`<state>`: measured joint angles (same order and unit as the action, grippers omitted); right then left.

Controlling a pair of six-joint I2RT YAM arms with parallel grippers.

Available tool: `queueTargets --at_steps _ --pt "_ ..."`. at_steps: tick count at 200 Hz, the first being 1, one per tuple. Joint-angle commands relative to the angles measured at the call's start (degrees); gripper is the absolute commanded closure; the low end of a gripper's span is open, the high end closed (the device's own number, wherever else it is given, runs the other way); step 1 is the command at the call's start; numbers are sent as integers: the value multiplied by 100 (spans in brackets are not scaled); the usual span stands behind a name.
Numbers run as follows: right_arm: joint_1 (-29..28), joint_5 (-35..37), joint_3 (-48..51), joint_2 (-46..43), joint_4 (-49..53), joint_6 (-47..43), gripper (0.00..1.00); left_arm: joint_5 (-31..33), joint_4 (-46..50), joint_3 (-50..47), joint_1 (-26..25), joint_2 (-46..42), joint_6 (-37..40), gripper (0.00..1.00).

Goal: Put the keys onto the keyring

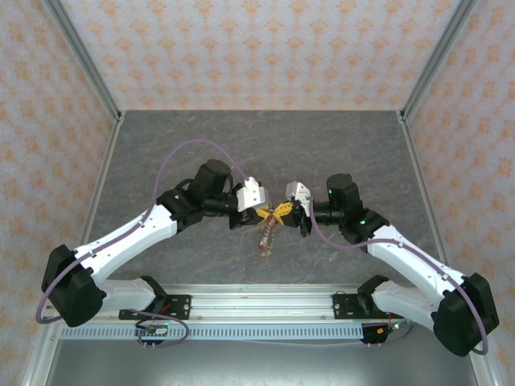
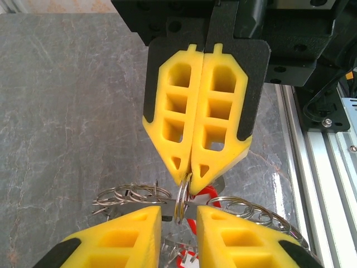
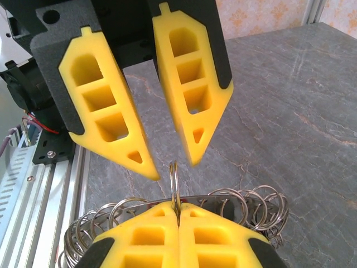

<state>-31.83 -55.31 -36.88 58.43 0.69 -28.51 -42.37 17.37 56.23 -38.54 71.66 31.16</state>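
Already, some tiny red-tagged silver keys (image 1: 268, 240) seem hung on the thin, loopy grey metal keyring (image 3: 254, 201), which is pinched in the air by the right gripper (image 3: 178, 207) beside the spread left gripper (image 3: 174, 167).

Grey marbled table (image 1: 201, 137), bare-topped

The right gripper (image 3: 178, 215) pinches a thin upright ring (image 3: 174, 181), the looped keyring (image 3: 245, 201) behind it and the left gripper (image 3: 173, 166) spread just above

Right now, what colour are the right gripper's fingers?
The right gripper has yellow fingers, black-backed; best in the left wrist view.
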Motion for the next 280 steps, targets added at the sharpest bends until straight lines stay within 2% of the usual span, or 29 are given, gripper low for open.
queueTargets --at_steps 1,92,192,212,242,262,280 --pt "-33 -67 -257 -9 -130 -150 100 205 140 178 -30 28 93 76" --pt "-107 134 -486 89 357 -559 100 359 498 346 -97 91 248 75" --pt "-230 130 -597 107 341 -614 100 370 1068 819 -206 541 605 74" --pt "-250 139 -566 107 248 -568 100 403 1102 797 -210 550 648 81" --pt "-256 301 -514 77 260 -615 100 688 977 654 -210 434 578 100" --pt "-255 518 -400 -23 235 -624 100 610 880 557 -189 323 538 100" --pt "-247 588 -239 -69 85 -519 98 104 306 279 -97 133 280 100"
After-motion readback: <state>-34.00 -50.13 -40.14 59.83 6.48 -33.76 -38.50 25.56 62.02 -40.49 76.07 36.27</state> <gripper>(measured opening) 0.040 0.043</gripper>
